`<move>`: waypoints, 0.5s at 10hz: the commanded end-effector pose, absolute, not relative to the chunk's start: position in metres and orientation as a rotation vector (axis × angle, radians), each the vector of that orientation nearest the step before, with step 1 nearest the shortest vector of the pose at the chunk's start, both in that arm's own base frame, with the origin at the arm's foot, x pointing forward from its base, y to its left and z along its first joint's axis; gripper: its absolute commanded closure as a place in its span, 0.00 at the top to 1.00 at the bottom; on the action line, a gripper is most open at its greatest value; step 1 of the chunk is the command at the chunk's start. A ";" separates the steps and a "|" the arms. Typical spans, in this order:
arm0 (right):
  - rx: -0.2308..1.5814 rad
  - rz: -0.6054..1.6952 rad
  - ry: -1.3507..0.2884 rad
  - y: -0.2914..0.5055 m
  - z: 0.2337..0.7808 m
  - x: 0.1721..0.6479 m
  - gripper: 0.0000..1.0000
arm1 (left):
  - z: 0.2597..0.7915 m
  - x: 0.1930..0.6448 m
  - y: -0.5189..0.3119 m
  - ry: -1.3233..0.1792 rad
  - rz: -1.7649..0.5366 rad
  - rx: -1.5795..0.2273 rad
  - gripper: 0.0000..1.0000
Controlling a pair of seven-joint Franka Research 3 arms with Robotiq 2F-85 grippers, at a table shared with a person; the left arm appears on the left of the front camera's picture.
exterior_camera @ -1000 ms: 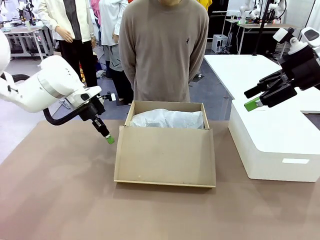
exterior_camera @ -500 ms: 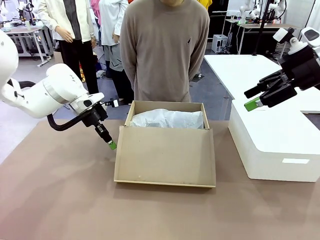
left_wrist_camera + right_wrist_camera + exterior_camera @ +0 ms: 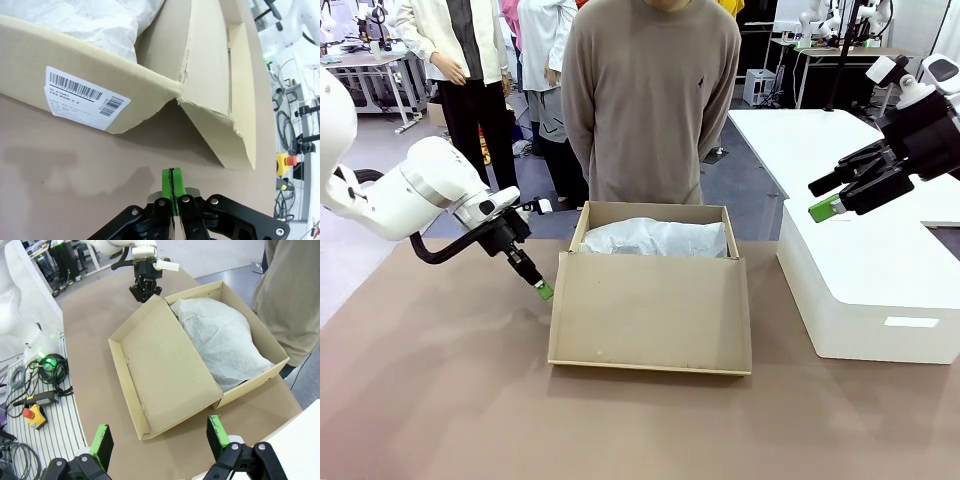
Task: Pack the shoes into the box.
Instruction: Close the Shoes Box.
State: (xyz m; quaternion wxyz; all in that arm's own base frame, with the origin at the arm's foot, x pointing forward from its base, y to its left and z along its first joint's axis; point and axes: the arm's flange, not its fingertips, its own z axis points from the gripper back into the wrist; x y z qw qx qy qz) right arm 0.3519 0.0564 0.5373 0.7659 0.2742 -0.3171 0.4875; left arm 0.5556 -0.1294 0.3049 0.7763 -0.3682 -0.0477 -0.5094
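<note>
- Shoes are what this job turns on, yet I cannot spot them; the tan cardboard shoebox (image 3: 655,270) sits mid-bench in front of the person (image 3: 650,100), its hinged flap lid (image 3: 650,312) folded down toward me and crumpled white tissue paper (image 3: 658,238) heaped inside. They may lie under that paper; I cannot tell.
- My left gripper (image 3: 542,290) has its jaws pressed together, holding nothing, tip low just beside the lid's left edge.
- My right gripper (image 3: 825,197) hangs with jaws spread wide and empty above the bigger smooth white box (image 3: 865,275), well apart from the shoebox.
- I judge the step in hand to be closing: working the shut tip under the flap to swing it up. That calls for sliding under the edge without shoving the box.
- Left wrist view gives me the green pads (image 3: 171,184) meeting, a barcode label (image 3: 82,100) on the box wall and a torn corner (image 3: 182,82) at the hinge, which the front view lacks.
- Right wrist view looks down into the box, showing the paper mound.
</note>
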 end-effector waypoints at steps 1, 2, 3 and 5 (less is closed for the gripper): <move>0.618 1.071 -0.724 0.058 0.537 0.356 1.00 | 0.303 0.560 -0.128 -0.126 -1.104 -0.841 0.00; 0.618 1.071 -0.724 0.058 0.537 0.356 1.00 | 0.301 0.562 -0.128 -0.124 -1.105 -0.852 0.00; 0.618 1.071 -0.724 0.058 0.537 0.356 1.00 | 0.299 0.563 -0.128 -0.126 -1.104 -0.859 0.00; 0.618 1.071 -0.724 0.058 0.537 0.356 1.00 | 0.296 0.564 -0.129 -0.122 -1.105 -0.884 0.00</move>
